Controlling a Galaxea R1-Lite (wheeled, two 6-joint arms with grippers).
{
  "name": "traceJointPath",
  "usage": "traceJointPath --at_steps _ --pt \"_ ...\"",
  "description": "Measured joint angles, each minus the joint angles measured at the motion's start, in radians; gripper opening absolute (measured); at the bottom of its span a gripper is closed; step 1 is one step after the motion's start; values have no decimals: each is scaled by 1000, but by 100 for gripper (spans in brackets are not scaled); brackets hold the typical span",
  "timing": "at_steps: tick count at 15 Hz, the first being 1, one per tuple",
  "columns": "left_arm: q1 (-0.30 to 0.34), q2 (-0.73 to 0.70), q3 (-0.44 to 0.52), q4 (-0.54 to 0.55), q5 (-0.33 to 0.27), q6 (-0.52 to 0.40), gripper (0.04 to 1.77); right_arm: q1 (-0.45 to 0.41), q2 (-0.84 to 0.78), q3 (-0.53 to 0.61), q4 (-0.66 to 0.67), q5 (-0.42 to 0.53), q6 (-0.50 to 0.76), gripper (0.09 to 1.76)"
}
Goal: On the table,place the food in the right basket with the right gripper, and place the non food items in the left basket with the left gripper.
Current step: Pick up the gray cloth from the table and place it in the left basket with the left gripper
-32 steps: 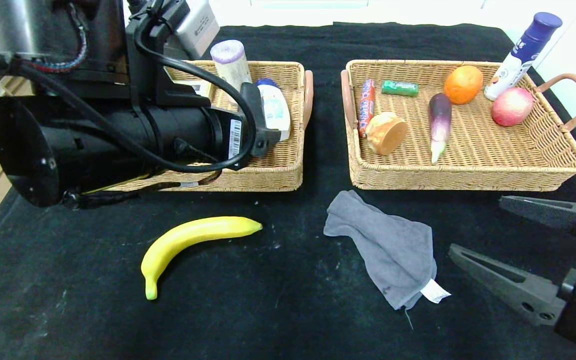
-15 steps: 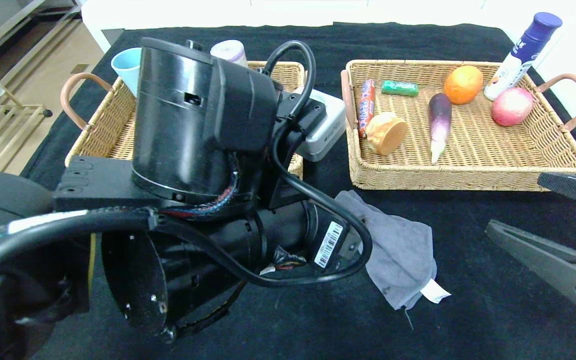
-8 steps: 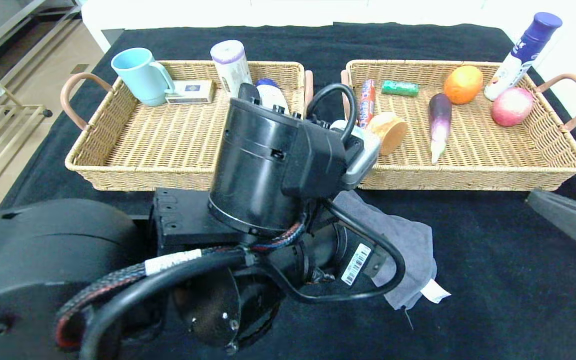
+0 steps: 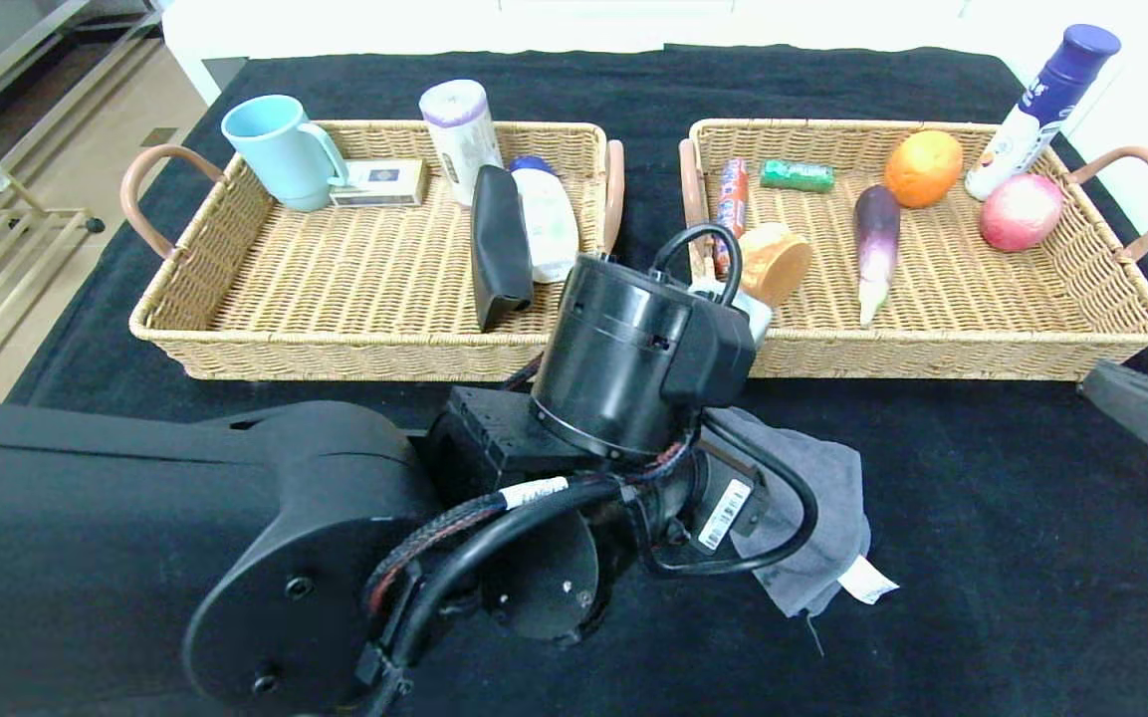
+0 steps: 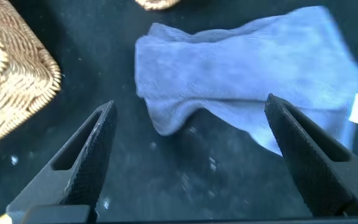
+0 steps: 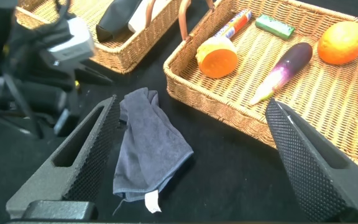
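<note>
the left pincer (image 5: 188, 158) hangs just above the grey cloth (image 4: 812, 518) on the black counter (image 4: 982, 558), its jaws spread wide with the cloth's near edge between the fingertips, nothing gripped. the cloth lies crumpled in front of the right basket (image 4: 932, 354), outside both baskets. the right pincer (image 6: 194, 155) waits at the counter's right edge, jaws wide apart and empty. the right basket holds an orange (image 4: 922, 167), an eggplant (image 4: 875, 244), an apple (image 4: 1020, 211) and bread (image 4: 778, 261); the left basket (image 4: 335, 349) holds a cup (image 4: 280, 149) and a black pouch (image 4: 500, 244)
</note>
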Motion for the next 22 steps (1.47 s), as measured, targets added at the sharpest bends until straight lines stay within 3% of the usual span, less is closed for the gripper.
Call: traceJointPath --at_steps 6,9,22 --pt "11 56 -31 -26 -12 27 172 7 0 7 0 0 0 171" --pt "10 79 -27 -85 -14 38 172 10 2 10 0 1 0 171" --pt "9 146 -6 -148 -17 29 172 14 7 15 0 1 -3 171"
